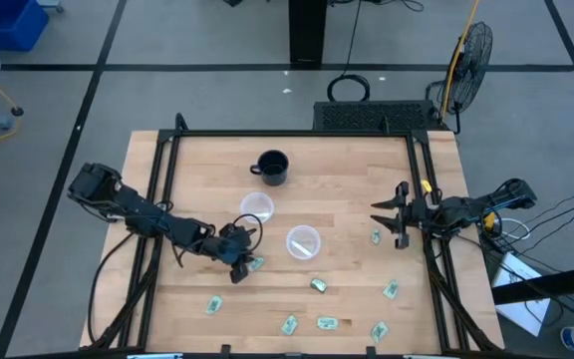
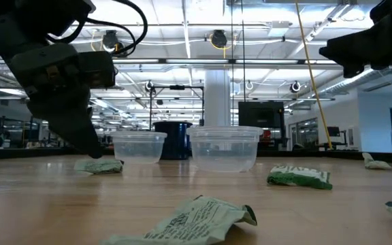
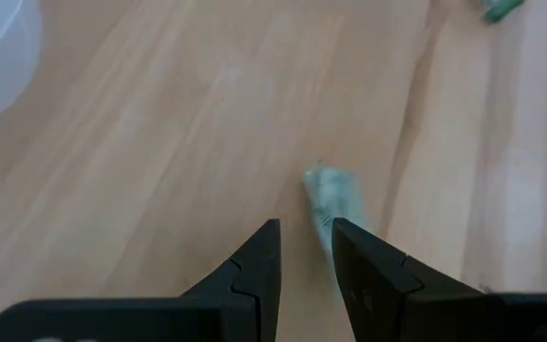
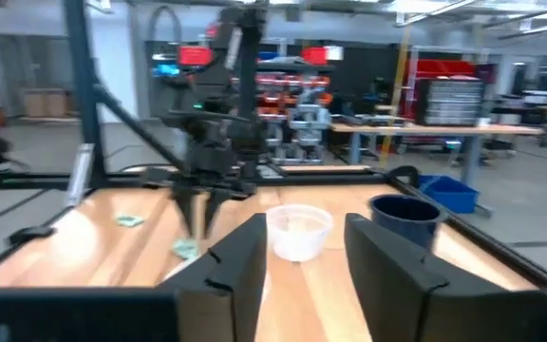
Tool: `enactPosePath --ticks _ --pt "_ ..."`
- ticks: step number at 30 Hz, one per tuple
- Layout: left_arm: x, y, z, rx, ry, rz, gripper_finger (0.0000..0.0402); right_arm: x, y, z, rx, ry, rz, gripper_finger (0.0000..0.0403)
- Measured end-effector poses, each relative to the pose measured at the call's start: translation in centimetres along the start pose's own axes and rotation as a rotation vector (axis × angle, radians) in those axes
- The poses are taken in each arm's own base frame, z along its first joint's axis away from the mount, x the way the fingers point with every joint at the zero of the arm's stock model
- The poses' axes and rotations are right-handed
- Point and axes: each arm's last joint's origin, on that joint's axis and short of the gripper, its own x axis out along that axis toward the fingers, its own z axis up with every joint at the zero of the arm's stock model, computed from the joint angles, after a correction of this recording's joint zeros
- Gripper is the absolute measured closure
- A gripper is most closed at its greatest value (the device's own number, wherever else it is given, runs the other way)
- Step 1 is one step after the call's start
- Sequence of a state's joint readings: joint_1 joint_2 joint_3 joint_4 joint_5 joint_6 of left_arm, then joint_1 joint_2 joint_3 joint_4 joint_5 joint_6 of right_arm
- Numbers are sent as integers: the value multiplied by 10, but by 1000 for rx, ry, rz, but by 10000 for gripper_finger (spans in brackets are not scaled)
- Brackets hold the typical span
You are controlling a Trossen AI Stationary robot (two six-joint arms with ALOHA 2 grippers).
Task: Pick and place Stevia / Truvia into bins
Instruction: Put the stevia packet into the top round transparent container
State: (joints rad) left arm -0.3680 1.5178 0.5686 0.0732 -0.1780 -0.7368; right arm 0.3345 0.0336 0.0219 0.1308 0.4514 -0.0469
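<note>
**Reaching for a packet**

My left gripper [image 3: 302,249] hovers, fingers parted and empty, at a Stevia packet [image 1: 256,263] near the two bins [image 1: 257,206]. Next I must straddle it and pinch. My right gripper [image 1: 387,214] waits, open.

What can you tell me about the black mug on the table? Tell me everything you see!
The black mug is a small, round, dark cup with a handle sticking out to one side, toward the left arm's side of the table. It looks smooth and a bit shiny. It stands upright on the wooden table, near the far edge, with its open top facing up. Nothing touches it. The closest thing is a clear plastic cup just in front of it, standing apart. What is inside cannot be seen.
</note>
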Motion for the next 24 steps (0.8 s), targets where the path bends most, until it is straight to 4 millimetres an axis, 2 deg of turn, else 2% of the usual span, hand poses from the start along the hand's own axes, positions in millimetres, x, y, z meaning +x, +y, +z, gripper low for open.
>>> enactPosePath --ticks 5,13,15,19,24 --pt "8 0 -3 5 7 2 300 0 -2 0 0 6 -72 244" --pt "21 1 -9 38 19 22 305 0 -2 -1 -2 9 -73 246" --pt "19 1 -8 67 16 20 322 0 -2 -1 -3 11 -72 246" --pt "15 2 -5 111 12 12 387 0 -2 -1 -2 10 -72 247" --pt "2 -1 5 129 -46 -14 397 0 -2 -1 -2 10 -72 247"
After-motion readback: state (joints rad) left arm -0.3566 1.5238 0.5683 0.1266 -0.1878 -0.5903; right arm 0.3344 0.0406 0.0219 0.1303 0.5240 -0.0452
